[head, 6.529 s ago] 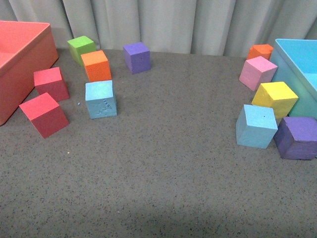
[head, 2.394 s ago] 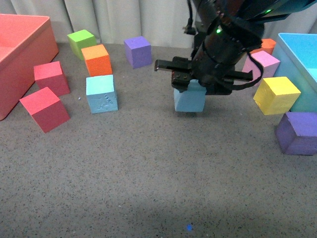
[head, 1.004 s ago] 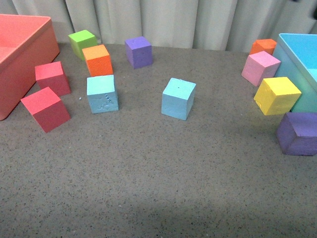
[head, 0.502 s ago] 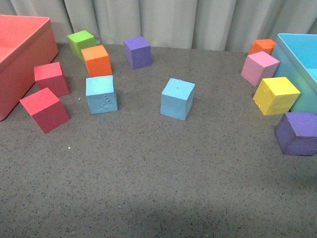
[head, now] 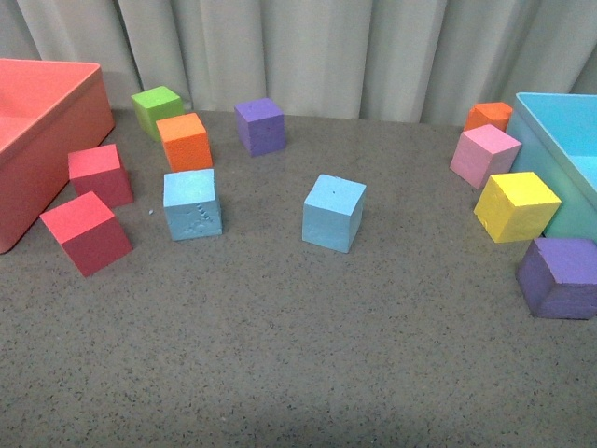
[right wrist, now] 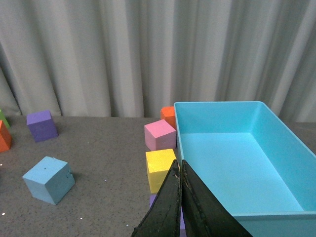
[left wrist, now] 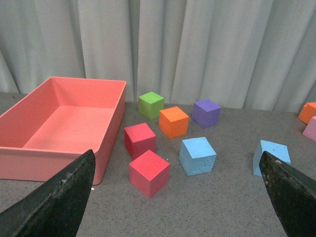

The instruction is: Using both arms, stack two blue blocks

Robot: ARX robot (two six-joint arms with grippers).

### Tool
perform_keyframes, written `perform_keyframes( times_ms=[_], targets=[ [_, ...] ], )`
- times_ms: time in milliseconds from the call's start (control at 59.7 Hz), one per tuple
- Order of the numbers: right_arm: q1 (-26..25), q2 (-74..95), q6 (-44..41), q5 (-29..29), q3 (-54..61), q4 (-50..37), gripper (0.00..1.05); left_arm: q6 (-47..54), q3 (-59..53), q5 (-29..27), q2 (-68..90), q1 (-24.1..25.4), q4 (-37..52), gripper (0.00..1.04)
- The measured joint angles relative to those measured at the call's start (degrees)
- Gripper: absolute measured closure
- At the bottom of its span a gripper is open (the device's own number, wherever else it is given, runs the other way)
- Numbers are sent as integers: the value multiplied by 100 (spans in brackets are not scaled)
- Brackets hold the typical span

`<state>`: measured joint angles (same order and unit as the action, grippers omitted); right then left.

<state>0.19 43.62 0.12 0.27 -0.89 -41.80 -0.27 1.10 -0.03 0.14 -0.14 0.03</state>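
Your left gripper is released, your right gripper clenched empty. The plain blue block and embossed blue block sit apart.

Black all over: left tool shows broad, scuffed wedge fingers; right tool shows slim, tapered blades.

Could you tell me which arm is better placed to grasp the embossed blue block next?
Likely the left: the embossed blue block lies on its side, and the left gripper is open facing it; the right gripper is shut.
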Motion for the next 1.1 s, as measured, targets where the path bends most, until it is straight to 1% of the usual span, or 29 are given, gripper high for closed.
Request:
perform_keyframes(
  times_ms=[368, 569, 1105],
  targets=[
    [-4, -1598, 0, -17, 74, 1438, 104, 0, 0, 0, 0, 0, 0, 7],
    [-4, -2234, 0, -17, 74, 2046, 104, 0, 0, 0, 0, 0, 0, 7],
    [-4, -3239, 0, -17, 74, 3036, 104, 0, 0, 0, 0, 0, 0, 7]
  ],
)
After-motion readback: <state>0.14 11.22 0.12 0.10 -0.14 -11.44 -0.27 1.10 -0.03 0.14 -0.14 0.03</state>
